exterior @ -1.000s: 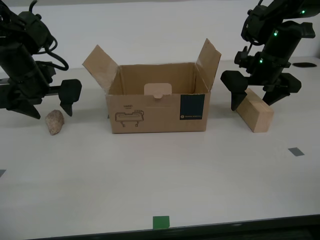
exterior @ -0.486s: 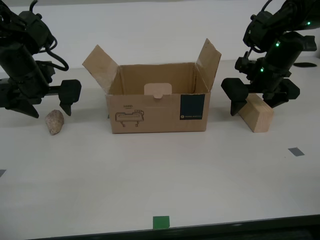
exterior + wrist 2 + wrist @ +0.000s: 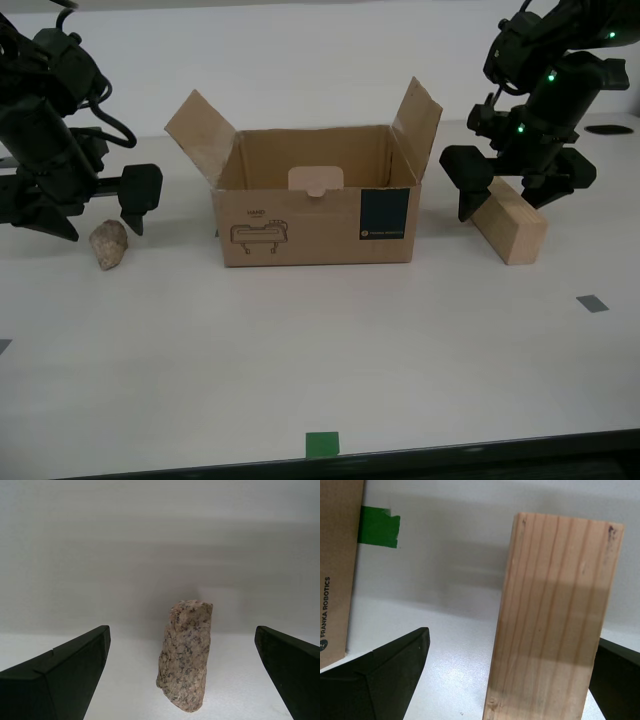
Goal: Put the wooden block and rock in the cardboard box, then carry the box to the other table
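The open cardboard box [image 3: 315,215] stands mid-table with both side flaps raised; its printed wall [image 3: 337,570] shows in the first wrist view. The wooden block [image 3: 515,228] lies at the exterior view's right of the box. My first gripper [image 3: 512,200] hangs open over it, one finger on each side, and the block [image 3: 555,620] fills the space between the first gripper [image 3: 512,640] fingers. The rock [image 3: 109,244] lies at the exterior view's left of the box. My second gripper [image 3: 95,215] is open just above and behind it, and the rock [image 3: 186,655] sits centred between the second gripper [image 3: 181,630] fingers.
A green tape square [image 3: 321,444] marks the table's front edge and a grey tape square [image 3: 592,303] lies at the exterior view's right. A green tape strip [image 3: 379,526] lies beside the box. A dark object [image 3: 610,128] sits at the far back.
My first gripper swayed a little over the block and is back near where it was. My second gripper has sunk slightly toward the rock. Block, rock and box have not moved.
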Controlling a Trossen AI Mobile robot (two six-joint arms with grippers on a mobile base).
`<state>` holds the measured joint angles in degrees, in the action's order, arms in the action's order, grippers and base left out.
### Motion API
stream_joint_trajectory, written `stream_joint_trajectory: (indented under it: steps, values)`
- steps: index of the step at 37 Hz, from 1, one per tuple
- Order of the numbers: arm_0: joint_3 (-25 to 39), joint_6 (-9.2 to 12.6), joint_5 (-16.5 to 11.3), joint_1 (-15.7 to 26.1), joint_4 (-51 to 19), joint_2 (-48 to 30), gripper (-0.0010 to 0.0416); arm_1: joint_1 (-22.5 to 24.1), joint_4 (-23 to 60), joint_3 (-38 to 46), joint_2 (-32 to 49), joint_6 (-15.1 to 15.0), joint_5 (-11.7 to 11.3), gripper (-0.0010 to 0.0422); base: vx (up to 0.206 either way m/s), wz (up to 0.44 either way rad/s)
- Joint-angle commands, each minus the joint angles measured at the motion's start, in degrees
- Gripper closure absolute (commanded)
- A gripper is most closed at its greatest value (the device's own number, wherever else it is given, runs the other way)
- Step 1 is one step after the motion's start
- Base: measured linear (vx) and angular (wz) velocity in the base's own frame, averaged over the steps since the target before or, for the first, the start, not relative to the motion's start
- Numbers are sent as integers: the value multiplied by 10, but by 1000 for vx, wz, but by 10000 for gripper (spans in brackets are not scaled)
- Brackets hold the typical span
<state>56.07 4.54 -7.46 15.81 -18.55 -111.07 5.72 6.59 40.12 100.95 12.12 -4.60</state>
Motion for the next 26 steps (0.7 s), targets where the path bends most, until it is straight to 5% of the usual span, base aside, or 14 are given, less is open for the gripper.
stream_joint_trajectory:
  steps: [1, 26]
  values:
    - [-2, -1, 2, 0, -3, 0, 15, 0, -3, -2, 0, 1, -16, 16, 0, 0]
    - [-4, -1, 2, 1, -2, 0, 16, 0, -67, -47, 0, 3, -23, 16, 0, 0]
